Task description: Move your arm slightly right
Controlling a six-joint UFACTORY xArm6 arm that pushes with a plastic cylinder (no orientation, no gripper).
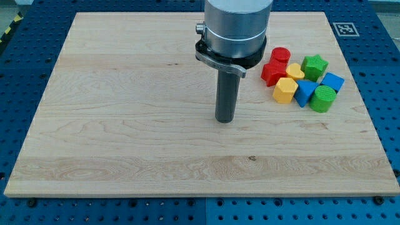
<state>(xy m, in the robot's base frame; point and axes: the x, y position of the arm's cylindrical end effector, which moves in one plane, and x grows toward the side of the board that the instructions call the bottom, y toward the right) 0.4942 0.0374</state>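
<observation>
Now the arm hangs straight down from the view's top, a grey cylinder with a dark collar, ending in an upright dark rod. The tip rests on the bare board, touching no block; there is no hand on this arm, so nothing is grasped.

All the blocks sit in one tight cluster to the view's right of the tip and a little toward the view's top, clearly apart from it. Nearest the tip are the red star and the yellow hexagon. Beyond them lie the red cylinder, a second yellow block, the blue triangle, the green star, the green cylinder and the blue cube.

A black-and-white square marker sits off the board's far right corner; no writing can be read on it.
</observation>
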